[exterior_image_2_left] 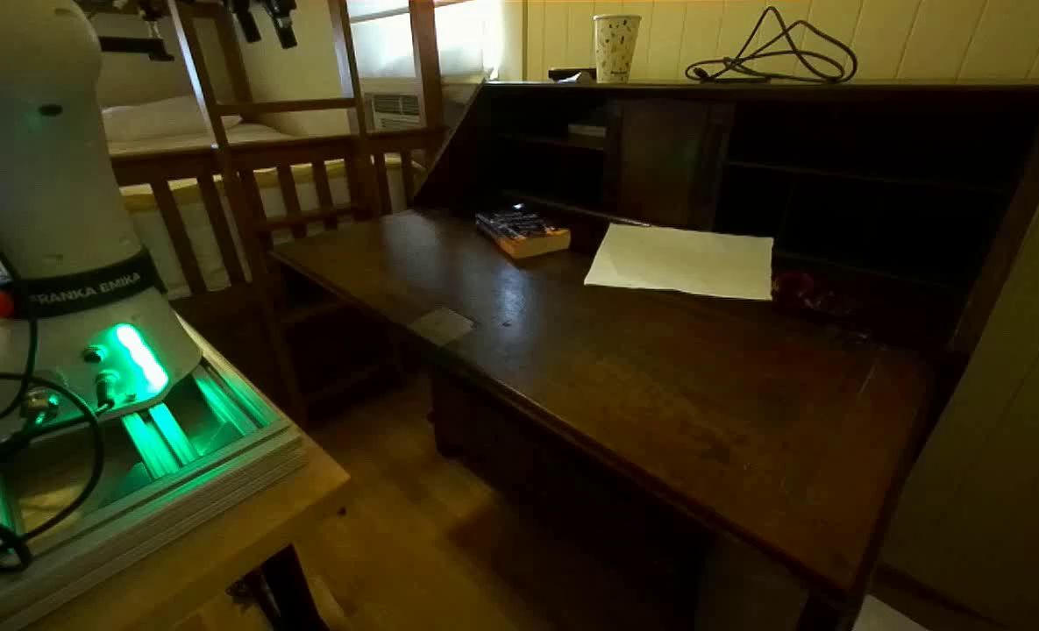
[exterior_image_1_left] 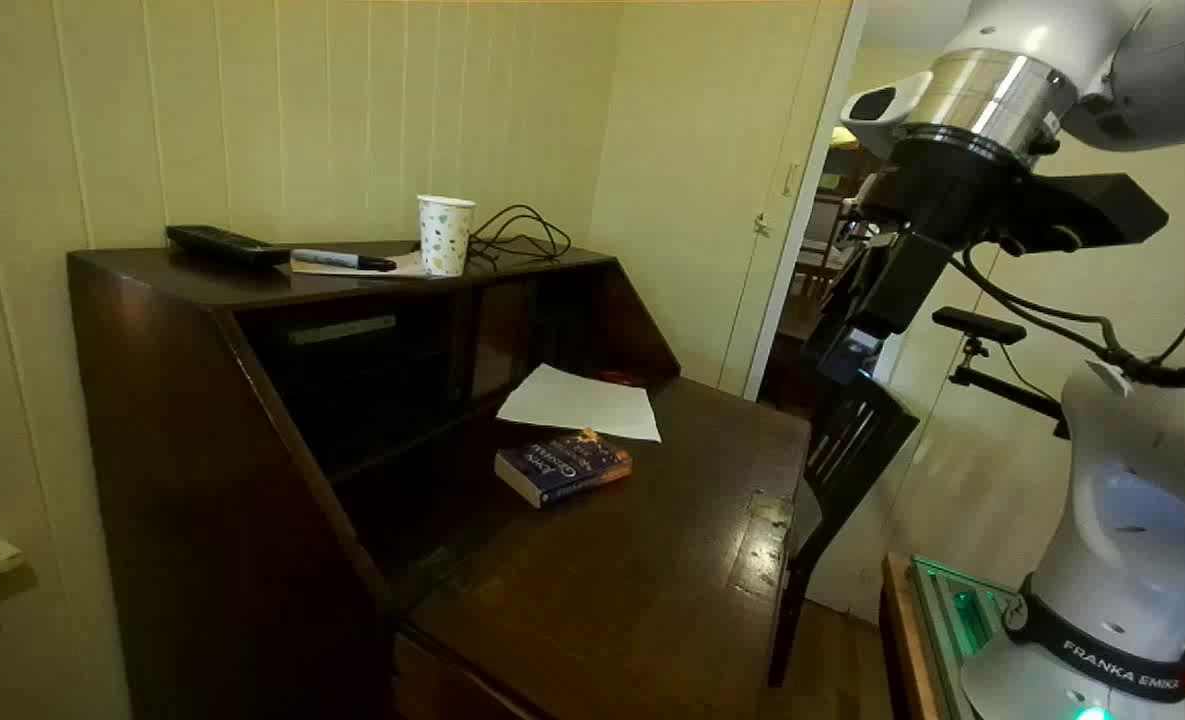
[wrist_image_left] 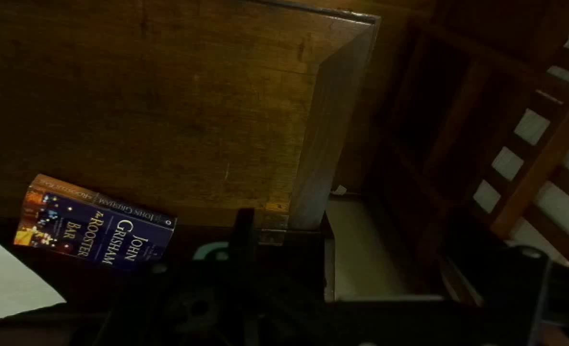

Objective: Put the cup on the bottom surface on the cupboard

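- Far left stands the cupboard (exterior_image_1_left: 192, 450), with a remote (exterior_image_1_left: 227, 246) lying on its upper top (exterior_image_1_left: 252, 285).
- Right of that lies a marker (exterior_image_1_left: 344, 260), near enough to your target that a low sideways sweep could, I judge, roll it.
- Then comes your cup (exterior_image_1_left: 445, 237): upright on the upper top, mouth up, long axis vertical. The coming move turns on this: in an exterior view the cup lies left of your jaws, well apart from them, across the bottom surface (exterior_image_1_left: 642, 560). The wrist view doesn't show it.
- Just beside it lie looped cables (exterior_image_1_left: 522, 232); if you come in from their side, watch for a snag.
- Lower down, a book (exterior_image_1_left: 564, 467) and a paper sheet (exterior_image_1_left: 584, 402) lie toward the inner side of the bottom surface. You probably want the bare wood in front of them for setting down.
- On the right hangs your gripper (wrist_image_left: 387, 231), the only one, slanting downward. The wrist view shows its jaws wide, holding nothing. The lift is not yet made, so you likely reach toward the upper top first, then close across the cup's upright side; it looks thin, so squeeze gently.
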